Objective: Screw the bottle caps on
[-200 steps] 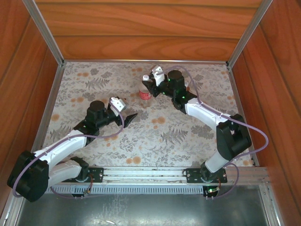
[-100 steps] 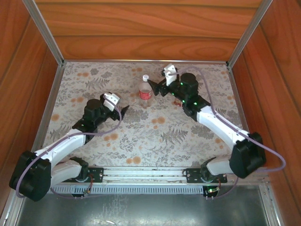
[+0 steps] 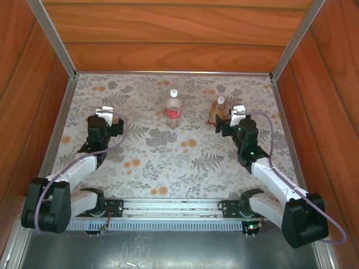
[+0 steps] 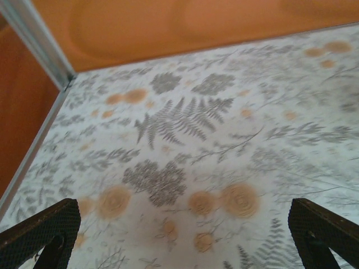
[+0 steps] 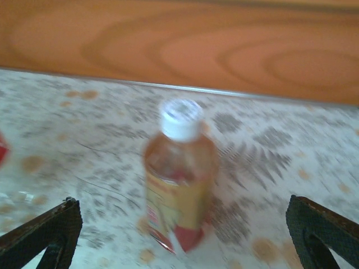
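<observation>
**A:** Can you read any words on the bottles?

**B:** No; the amber bottle (image 5: 179, 179) is right in front of my right wrist camera, but it is blurry; I see a yellow-tan label with a red patch at the bottom and no letters I can make out; from the top camera the clear bottle (image 3: 174, 107) has a red label, too small to read.

**A:** Where are the caps?

**B:** The amber bottle's cap (image 5: 180, 119) is white and sits on its neck; the clear bottle's cap (image 3: 174, 92) sits on its neck too; I can't tell how tight they are.

**A:** And your grippers?

**B:** My right gripper (image 5: 185, 232) has its fingers spread wide; the amber bottle stands past them, in the middle, touching neither; my left gripper (image 4: 185, 230) is spread wide too, with just the flowered cloth (image 4: 168, 129) between the fingers.

**A:** What does the top camera add?

**B:** Both bottles at once, standing up near the far wooden wall (image 3: 179, 50); the clear one is in the middle and the amber one is to its right, apart; the left gripper is over on the left side, well away from both.
</observation>
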Controlling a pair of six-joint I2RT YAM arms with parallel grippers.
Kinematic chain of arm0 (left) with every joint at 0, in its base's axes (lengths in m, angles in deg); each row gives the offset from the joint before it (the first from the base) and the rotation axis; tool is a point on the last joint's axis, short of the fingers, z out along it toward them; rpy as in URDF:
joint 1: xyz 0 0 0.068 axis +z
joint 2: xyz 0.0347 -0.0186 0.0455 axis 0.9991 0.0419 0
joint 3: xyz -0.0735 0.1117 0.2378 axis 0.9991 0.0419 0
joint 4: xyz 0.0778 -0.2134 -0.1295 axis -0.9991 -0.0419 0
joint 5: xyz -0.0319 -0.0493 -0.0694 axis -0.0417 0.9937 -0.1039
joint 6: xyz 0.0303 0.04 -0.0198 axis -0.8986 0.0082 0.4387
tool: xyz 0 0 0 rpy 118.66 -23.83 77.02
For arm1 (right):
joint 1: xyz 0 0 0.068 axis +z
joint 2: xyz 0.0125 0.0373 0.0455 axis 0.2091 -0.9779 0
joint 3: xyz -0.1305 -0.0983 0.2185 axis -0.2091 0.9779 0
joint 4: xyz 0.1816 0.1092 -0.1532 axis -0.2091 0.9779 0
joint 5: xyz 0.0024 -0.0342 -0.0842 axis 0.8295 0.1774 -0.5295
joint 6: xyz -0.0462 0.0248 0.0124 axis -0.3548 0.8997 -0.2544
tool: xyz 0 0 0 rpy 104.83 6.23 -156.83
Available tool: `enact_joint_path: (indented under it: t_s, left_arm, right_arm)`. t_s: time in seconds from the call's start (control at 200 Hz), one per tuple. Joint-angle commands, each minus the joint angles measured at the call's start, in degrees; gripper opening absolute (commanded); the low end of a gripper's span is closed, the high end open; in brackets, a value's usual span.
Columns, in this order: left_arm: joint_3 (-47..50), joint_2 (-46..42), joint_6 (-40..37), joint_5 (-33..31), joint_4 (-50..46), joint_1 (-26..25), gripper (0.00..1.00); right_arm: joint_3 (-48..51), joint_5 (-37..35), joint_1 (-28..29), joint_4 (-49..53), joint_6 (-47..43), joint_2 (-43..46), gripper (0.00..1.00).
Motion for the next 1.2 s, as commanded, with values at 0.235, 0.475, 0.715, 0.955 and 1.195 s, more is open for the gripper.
enact_joint_path:
  t_s: [0.235, 0.475, 0.715, 0.955, 1.195]
  left_arm:
    - [-0.78, 16.69, 4.12, 5.87, 15.52, 7.57, 1.00]
    - [0.02, 22.71, 6.06, 6.85, 22.40, 9.65, 1.00]
    - [-0.09, 22.72, 5.85, 6.67, 22.33, 9.64, 1.00]
    - [-0.04, 22.70, 5.90, 6.69, 22.37, 9.66, 1.00]
    - [-0.18, 22.89, 5.82, 6.70, 22.35, 9.66, 1.00]
  right_arm:
    - [6.49, -5.66, -7.51, -15.36, 2.65, -8.97, 1.00]
    - [5.04, -1.58, -13.35, -20.10, 3.70, -17.34, 1.00]
    - [4.34, 6.53, -18.20, -28.18, 4.67, -26.99, 1.00]
    - [2.56, 8.52, -18.20, -26.35, 3.79, -28.54, 1.00]
    - [2.41, 8.59, -18.20, -26.05, 3.79, -28.52, 1.00]
